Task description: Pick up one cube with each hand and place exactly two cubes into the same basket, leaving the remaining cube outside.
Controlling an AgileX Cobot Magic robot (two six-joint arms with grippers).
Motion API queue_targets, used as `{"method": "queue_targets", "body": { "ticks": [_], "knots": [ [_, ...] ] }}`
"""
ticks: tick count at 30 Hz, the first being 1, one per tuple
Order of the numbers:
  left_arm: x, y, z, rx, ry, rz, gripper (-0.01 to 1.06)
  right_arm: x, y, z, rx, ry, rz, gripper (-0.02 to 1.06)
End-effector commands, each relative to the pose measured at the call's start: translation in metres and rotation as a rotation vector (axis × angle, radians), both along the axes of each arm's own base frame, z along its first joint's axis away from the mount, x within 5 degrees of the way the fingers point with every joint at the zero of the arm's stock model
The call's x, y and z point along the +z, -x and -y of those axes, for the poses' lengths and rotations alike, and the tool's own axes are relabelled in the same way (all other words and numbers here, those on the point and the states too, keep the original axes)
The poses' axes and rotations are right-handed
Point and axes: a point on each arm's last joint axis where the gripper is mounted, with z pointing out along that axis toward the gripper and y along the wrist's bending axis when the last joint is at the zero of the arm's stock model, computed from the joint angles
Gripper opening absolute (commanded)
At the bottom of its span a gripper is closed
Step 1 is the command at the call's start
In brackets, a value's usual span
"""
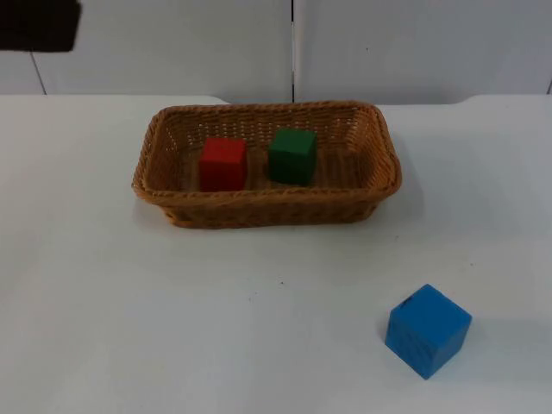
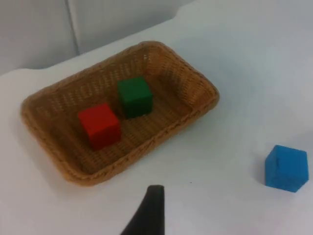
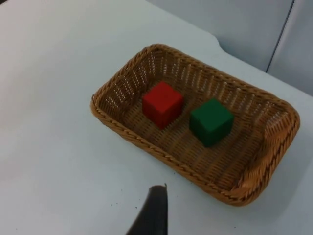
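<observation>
Both claws hang above the table (image 1: 103, 302), clear of the basket (image 1: 172, 211); only one black fingertip (image 2: 149, 215) of the left claw and one fingertip (image 3: 151, 213) of the right show, so I cannot tell how either claw is set. The red cube (image 1: 222, 163) and green cube (image 1: 292, 155) sit side by side, apart, inside the basket. The blue cube (image 1: 428, 331) lies on the table, well apart from it.

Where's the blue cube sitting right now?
The blue cube sits on the white table, outside the wicker basket, toward the front on the right arm's side in the top view. The red cube and green cube are inside the basket.
</observation>
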Motion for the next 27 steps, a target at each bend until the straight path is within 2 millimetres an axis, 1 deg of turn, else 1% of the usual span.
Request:
{"method": "queue_targets", "body": {
  "ticks": [1, 2, 3, 5, 7, 8, 9, 12, 13, 17, 19, 20, 24, 26, 27],
  "knots": [
    [0.004, 0.016, -0.006, 0.038, -0.008, 0.038, 0.87, 0.003, 0.005, 0.004, -0.012, -0.023, 0.027, 0.80],
    [0.004, 0.023, -0.008, 0.054, -0.017, 0.052, 0.87, 0.004, 0.008, 0.006, -0.015, -0.030, 0.039, 0.80],
    [0.004, 0.023, -0.008, 0.054, -0.017, 0.052, 0.87, 0.004, 0.008, 0.006, -0.015, -0.030, 0.039, 0.80],
    [0.005, 0.038, -0.013, 0.089, -0.012, 0.084, 0.87, 0.002, 0.012, 0.010, -0.021, -0.039, 0.054, 0.80],
    [0.002, 0.052, -0.017, 0.108, -0.012, 0.098, 0.87, 0.000, 0.018, 0.013, -0.023, -0.042, 0.061, 0.80],
    [0.002, 0.052, -0.017, 0.108, -0.012, 0.098, 0.87, 0.000, 0.018, 0.013, -0.023, -0.042, 0.061, 0.80],
    [0.001, 0.059, -0.019, 0.121, -0.015, 0.110, 0.87, -0.001, 0.020, 0.015, -0.024, -0.042, 0.061, 0.80],
    [-0.007, 0.075, -0.025, 0.174, -0.005, 0.130, 0.87, -0.005, 0.027, 0.019, -0.030, -0.048, 0.073, 0.80],
    [-0.007, 0.075, -0.025, 0.174, -0.005, 0.130, 0.87, -0.005, 0.027, 0.019, -0.030, -0.048, 0.073, 0.80],
    [-0.016, 0.100, -0.032, 0.220, 0.003, 0.113, 0.87, -0.009, 0.037, 0.026, -0.037, -0.060, 0.094, 0.80],
    [-0.017, 0.107, -0.035, 0.243, 0.003, 0.114, 0.87, -0.009, 0.040, 0.028, -0.038, -0.062, 0.098, 0.80],
    [-0.017, 0.107, -0.035, 0.243, 0.003, 0.114, 0.87, -0.009, 0.040, 0.028, -0.038, -0.062, 0.098, 0.80],
    [-0.022, 0.123, -0.044, 0.320, -0.019, 0.117, 0.87, -0.010, 0.054, 0.036, -0.036, -0.066, 0.118, 0.80],
    [-0.023, 0.127, -0.046, 0.338, -0.020, 0.112, 0.87, -0.011, 0.055, 0.037, -0.036, -0.067, 0.119, 0.80],
    [-0.025, 0.132, -0.048, 0.349, -0.016, 0.110, 0.87, -0.012, 0.061, 0.040, -0.036, -0.070, 0.124, 0.80]
  ]
}}
